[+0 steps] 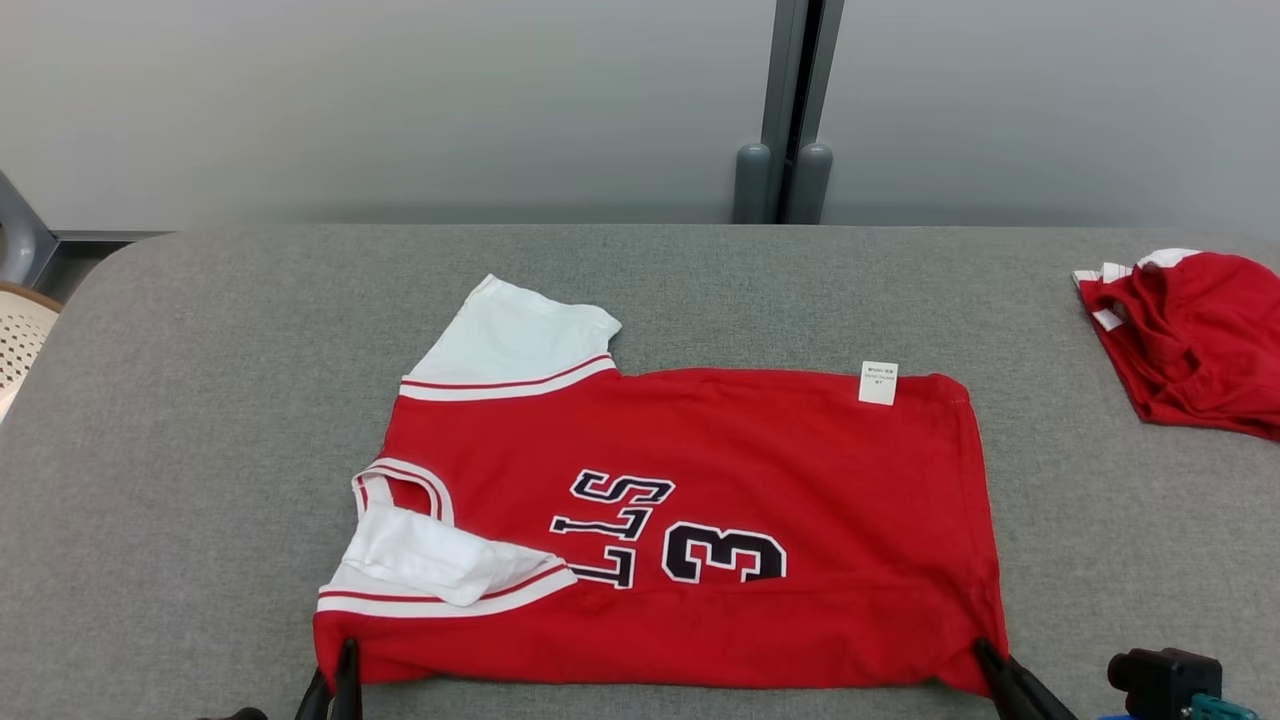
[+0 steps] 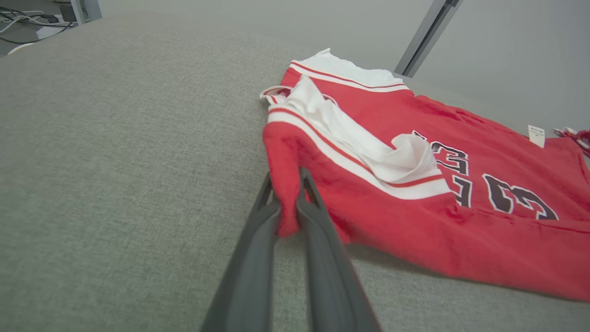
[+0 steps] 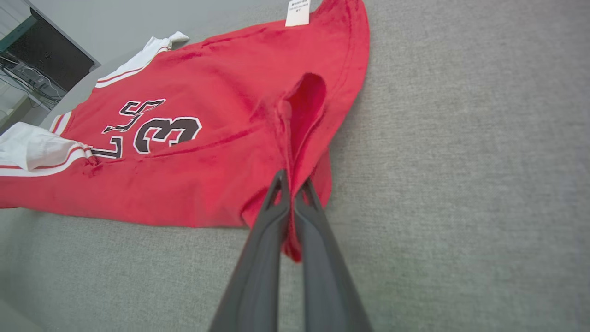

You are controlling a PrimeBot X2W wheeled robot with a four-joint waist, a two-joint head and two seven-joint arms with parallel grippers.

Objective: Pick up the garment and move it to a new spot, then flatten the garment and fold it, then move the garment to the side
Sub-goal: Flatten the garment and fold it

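My left gripper [image 2: 286,186] and right gripper [image 3: 291,184] each pinch shut on a near corner of the shirt [image 1: 720,440], spread on the table [image 1: 200,420]; I judge flattening nearly done, most folding and the move aside yet to come.

From where I sit this reads as a lab or test room. I work over a big table [image 1: 200,450] with rounded corners, covered all over in grey cloth. It stands close to a bare pale wall [image 1: 400,100] of plain panels with a dark metal post [image 1: 795,100] between them. Loose cables [image 2: 23,20] trail past the table's edge, and a dark box [image 3: 50,57], cabinet or screen I can't tell, stands beyond it. A cream perforated basket [image 1: 18,335] sits at the left. One red shirt [image 1: 750,460] is spread on the cloth, and a second shirt [image 1: 1190,350] is heaped at the right, like samples on a bench.
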